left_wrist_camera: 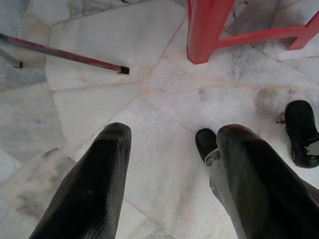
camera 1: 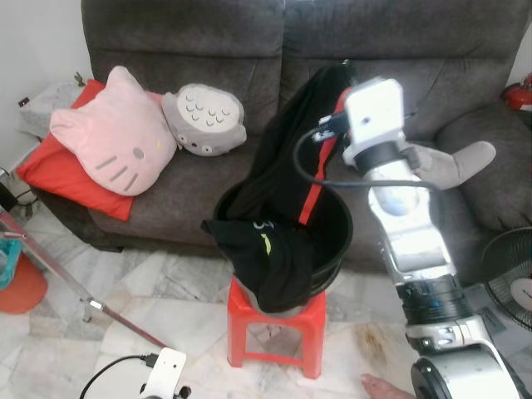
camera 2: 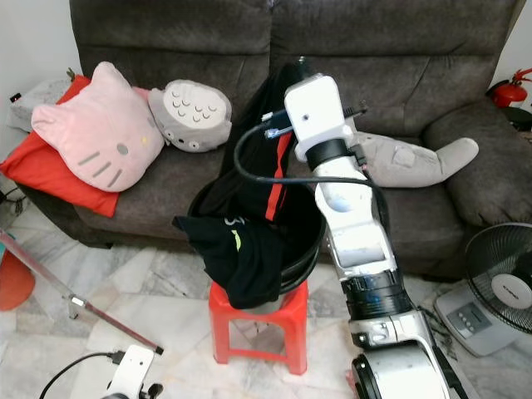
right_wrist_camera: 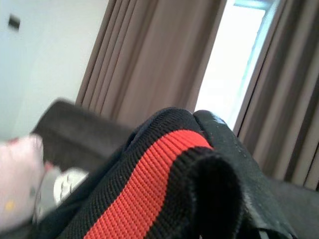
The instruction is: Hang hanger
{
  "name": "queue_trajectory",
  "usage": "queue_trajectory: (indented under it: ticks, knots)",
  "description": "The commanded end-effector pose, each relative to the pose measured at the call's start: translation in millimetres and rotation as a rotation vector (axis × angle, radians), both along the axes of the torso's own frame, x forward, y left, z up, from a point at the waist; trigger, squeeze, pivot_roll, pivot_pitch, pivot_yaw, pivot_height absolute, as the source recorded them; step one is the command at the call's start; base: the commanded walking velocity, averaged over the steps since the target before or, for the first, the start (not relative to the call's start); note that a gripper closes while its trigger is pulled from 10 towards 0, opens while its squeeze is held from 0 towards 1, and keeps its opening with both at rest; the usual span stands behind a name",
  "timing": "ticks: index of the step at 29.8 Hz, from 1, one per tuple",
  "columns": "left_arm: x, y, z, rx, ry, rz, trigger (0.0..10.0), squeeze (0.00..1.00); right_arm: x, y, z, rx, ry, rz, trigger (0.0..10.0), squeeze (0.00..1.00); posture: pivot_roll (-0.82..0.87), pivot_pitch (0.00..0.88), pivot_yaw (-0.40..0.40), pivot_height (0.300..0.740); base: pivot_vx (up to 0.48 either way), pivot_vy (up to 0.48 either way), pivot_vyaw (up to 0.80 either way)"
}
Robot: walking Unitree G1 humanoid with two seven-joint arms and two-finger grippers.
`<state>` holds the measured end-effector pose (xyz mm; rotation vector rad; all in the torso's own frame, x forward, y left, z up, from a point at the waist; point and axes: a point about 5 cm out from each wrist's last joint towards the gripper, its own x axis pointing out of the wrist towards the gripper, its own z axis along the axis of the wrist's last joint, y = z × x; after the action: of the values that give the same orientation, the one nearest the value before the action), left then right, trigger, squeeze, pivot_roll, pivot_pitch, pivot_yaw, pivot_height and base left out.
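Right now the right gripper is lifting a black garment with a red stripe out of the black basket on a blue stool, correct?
One detail is wrong: the stool is red, not blue, as the left eye view shows. The rest holds: the right gripper lifts the black garment with a red stripe from the black basket.

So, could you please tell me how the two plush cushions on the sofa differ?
The pink cat cushion is larger, pale pink with whiskers and pointed ears, and rests on a red pillow. The grey cushion is smaller, rounder, with a pale dotted patch, leaning against the pink one. Both lie on the grey sofa.
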<state>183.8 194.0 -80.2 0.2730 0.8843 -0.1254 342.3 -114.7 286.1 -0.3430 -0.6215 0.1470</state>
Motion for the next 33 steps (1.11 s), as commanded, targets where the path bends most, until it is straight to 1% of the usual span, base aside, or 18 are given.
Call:
queue_trajectory:
  ticks: [1,2,4,6,8,9,10,13,15,20,26,33]
  knots:
    - [-3.2,2.8,-1.4,0.008,0.014,0.011,10.0,0.00,-10.9,8.6,27.7,0.044,-0.108,0.046,10.0,0.00,-0.07,0.000,0.043,0.740,0.000,0.000,0.00]
    - [-3.6,2.7,-1.7,0.008,0.016,0.011,10.0,0.00,-12.8,15.0,22.6,0.083,-0.066,0.087,10.0,0.00,-0.06,0.000,0.039,0.740,0.000,0.000,0.00]
    - [-4.1,2.9,-1.9,0.007,0.017,0.014,10.0,0.00,-13.8,22.3,7.6,0.087,0.004,0.108,10.0,0.00,-0.06,0.000,0.039,0.740,0.000,0.000,0.00]
    - [-4.7,2.8,-2.2,0.008,0.018,0.015,10.0,0.00,-14.5,27.7,-19.9,0.084,0.120,0.119,10.0,0.00,-0.06,0.000,0.035,0.740,0.000,0.000,0.00]
    - [-5.3,4.0,-2.2,0.011,0.017,0.021,10.0,0.00,-16.1,29.7,-47.0,0.078,0.245,0.110,10.0,0.00,-0.06,0.000,0.035,0.740,0.000,0.000,0.00]
    - [-6.9,6.6,-2.5,0.009,0.015,0.037,10.0,0.00,-19.7,31.9,-67.5,0.063,0.335,0.110,10.0,0.00,-0.06,0.000,0.037,0.740,0.000,0.000,0.00]
    - [-7.7,7.7,-2.6,0.009,0.015,0.042,10.0,0.00,-21.0,32.7,-72.6,0.059,0.358,0.109,10.0,0.00,-0.06,0.000,0.039,0.740,0.000,0.000,0.00]
    - [-10.7,11.5,-3.4,0.014,0.024,0.047,10.0,0.00,-24.3,36.5,-77.1,0.075,0.391,0.132,10.0,0.00,-0.06,0.000,0.040,0.740,0.000,0.000,0.00]
    - [-13.9,16.2,-4.1,0.017,0.031,0.070,10.0,0.00,-24.5,39.4,-76.2,0.085,0.399,0.132,10.0,0.00,-0.06,0.000,0.042,0.740,0.000,0.000,0.00]
    - [-16.8,17.9,-5.2,0.012,0.043,0.082,10.0,0.00,-22.0,42.8,-69.4,0.111,0.396,0.128,10.0,0.00,-0.05,0.000,0.037,0.740,0.000,0.000,0.00]
    - [-20.1,22.0,-6.0,0.019,0.058,0.084,10.0,0.00,-20.2,43.3,-65.8,0.093,0.383,0.113,10.0,0.00,-0.04,0.000,0.048,0.740,0.000,0.000,0.00]
    - [-18.4,21.4,-5.5,0.016,0.055,0.089,10.0,0.00,-21.0,45.5,-68.8,0.091,0.396,0.110,10.0,0.00,-0.04,0.000,0.048,0.740,0.000,0.000,0.00]
